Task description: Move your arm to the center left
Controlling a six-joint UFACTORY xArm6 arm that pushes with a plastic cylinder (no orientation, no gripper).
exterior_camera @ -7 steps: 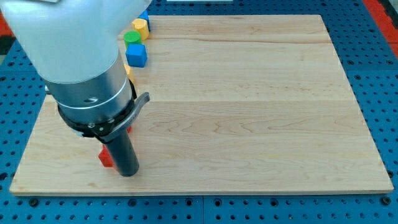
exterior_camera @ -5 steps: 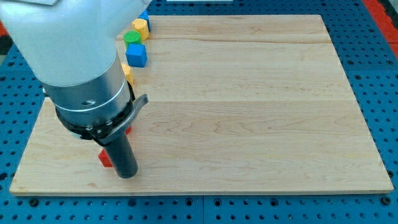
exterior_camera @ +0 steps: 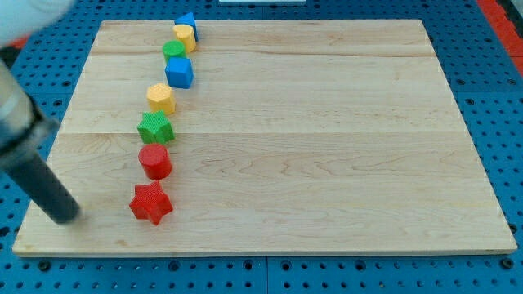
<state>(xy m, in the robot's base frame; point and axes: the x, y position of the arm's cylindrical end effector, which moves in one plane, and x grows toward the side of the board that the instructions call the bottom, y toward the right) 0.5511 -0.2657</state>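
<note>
Dark and rigid, the rod is seen at the lower left of the frame, my tip planted on the wooden board left of the red star block, apart from it. No claw is fitted, so nothing is held. The matte, straight rod is judged stiff and light; the centre-left spot lies just above.

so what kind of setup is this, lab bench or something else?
Likely a lab tabletop rig for pushing tests: a wooden board on a blue perforated base, a line of small coloured blocks such as the red star, and my tip left of them.
</note>
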